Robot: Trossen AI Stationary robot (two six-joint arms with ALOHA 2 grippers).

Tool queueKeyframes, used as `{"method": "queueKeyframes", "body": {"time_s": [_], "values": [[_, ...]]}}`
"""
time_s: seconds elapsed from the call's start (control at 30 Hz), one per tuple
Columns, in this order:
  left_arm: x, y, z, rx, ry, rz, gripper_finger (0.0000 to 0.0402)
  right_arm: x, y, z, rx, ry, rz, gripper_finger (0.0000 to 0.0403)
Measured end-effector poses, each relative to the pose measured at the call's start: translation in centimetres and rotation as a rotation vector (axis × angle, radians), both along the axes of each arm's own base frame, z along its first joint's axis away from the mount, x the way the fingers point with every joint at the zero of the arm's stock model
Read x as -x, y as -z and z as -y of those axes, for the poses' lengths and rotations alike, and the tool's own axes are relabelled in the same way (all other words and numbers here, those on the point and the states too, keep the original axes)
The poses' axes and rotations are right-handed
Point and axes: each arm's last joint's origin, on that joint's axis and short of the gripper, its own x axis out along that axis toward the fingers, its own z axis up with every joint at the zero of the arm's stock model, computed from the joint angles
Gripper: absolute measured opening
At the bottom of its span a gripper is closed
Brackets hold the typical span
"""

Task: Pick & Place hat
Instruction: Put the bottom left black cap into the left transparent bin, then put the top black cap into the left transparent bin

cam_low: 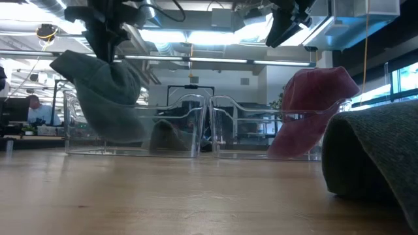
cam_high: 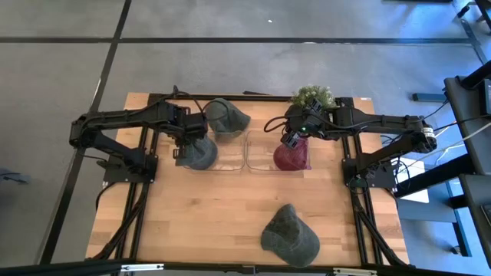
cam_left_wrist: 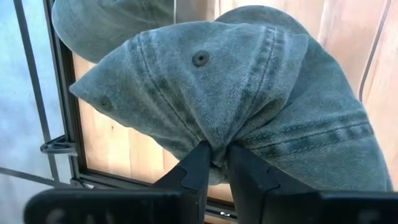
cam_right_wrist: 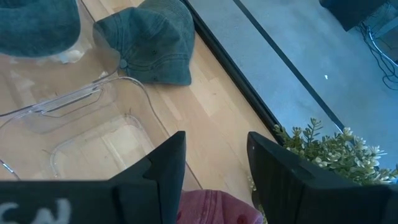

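**Two caps over two clear bins, two more lying loose**

On the wooden desk [cam_high: 199, 222], two clear bins sit side by side at mid-frame in the high view: the left bin [cam_high: 219, 157] and the right bin [cam_high: 261, 157]. The left gripper [cam_left_wrist: 214, 158] has its fingers pinched shut on a fold of the grey-blue cap [cam_left_wrist: 249, 93], which hangs above the left bin; in the low view the cap [cam_low: 108, 94] sags into the bin's near wall, so whether it touches the bottom is hard to tell. The right gripper [cam_right_wrist: 214, 168] has its fingers spread apart above the red cap [cam_high: 291, 157]. Only a sliver of that cap shows between the fingers in the right wrist view. In the low view the red cap [cam_low: 307, 111] leans over the right bin's edge.

A second grey-blue cap [cam_high: 228, 116] lies just behind the left bin in the upper middle of the high view. A dark green cap [cam_high: 289, 236] lies at lower centre, cut off at the right edge in the low view. A small plant [cam_high: 313, 96] stands by the right arm, partly hidden.
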Motion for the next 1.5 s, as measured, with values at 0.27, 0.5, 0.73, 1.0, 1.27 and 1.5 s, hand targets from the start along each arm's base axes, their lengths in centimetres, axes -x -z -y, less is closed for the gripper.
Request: {"method": "queueKeyframes", "body": {"time_s": [0.27, 0.5, 0.73, 1.0, 1.27, 1.5], "values": [[0.0, 0.0, 0.0, -0.008, -0.009, 0.001, 0.0085, 0.0, 0.0, 0.0, 0.001, -0.002, -0.002, 0.0172], [0.2, -0.2, 0.0, -0.007, -0.052, 0.019, 0.0126, 0.0, 0.0, 0.0, 0.001, -0.003, -0.003, 0.0172], [0.7, -0.5, -0.1, -0.078, -0.060, 0.002, 0.0174, 0.0, 0.0, 0.0, 0.000, -0.004, -0.003, 0.0172], [2.5, -1.9, 0.2, -0.094, -0.067, 0.085, 0.0201, 0.0, 0.0, 0.0, 0.000, -0.004, -0.003, 0.0172], [3.6, -6.2, -0.9, -0.105, -0.287, 0.394, 0.0197, 0.0, 0.0, 0.0, -0.004, 0.001, 0.002, 0.0172], [2.9, -7.5, -5.0, 0.014, -0.416, 0.479, 0.0197, 0.0, 0.0, 0.1, -0.014, 0.021, 0.015, 0.0172]]}}
